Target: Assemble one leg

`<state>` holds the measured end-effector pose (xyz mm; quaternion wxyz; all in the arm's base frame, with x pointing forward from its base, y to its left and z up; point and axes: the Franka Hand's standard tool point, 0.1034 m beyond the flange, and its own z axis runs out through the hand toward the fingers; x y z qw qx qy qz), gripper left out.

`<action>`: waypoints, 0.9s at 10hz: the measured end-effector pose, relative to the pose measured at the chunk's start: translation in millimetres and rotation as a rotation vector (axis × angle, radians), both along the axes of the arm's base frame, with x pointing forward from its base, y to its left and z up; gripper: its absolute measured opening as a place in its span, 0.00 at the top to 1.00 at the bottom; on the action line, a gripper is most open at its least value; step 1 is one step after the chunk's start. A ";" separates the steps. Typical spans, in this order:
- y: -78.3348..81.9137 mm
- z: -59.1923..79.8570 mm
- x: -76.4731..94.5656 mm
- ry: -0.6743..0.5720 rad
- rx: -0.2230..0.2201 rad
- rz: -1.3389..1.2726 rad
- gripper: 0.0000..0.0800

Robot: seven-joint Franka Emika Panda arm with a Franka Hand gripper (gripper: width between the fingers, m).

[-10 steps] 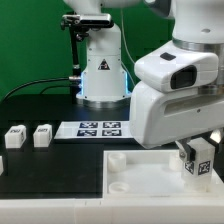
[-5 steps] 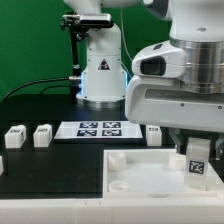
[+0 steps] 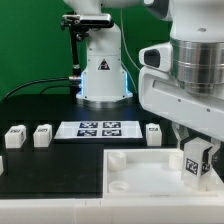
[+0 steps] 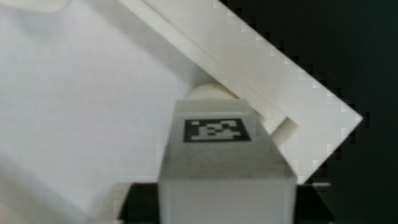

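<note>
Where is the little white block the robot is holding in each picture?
Exterior view: the leg sits low at the exterior view's right, in the gripper, by the white board.
Wrist view: the leg fills the centre, tag facing the camera.
Shared landmark: the white board, its corner beside the leg.

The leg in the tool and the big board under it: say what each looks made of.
Leg: looks like white plastic, matte, with smooth, evenly coloured faces; the black-and-white tag seems printed or stuck on. Board: likely the same matte white plastic, with moulded round sockets; painted wood cannot be ruled out.
</note>
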<state>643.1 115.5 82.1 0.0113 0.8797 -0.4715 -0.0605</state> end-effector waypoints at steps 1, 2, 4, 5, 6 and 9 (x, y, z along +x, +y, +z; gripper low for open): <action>-0.2 0.1 0.1 -0.002 0.004 0.035 0.63; 0.0 -0.4 -0.1 -0.002 0.010 0.080 0.63; -0.4 -0.4 -0.7 -0.004 0.021 0.230 0.36; 0.2 -0.1 -1.2 -0.006 0.031 0.393 0.24; 0.2 -0.1 -1.1 -0.010 0.045 0.511 0.20; -3.0 0.9 0.6 -0.021 0.089 0.939 0.19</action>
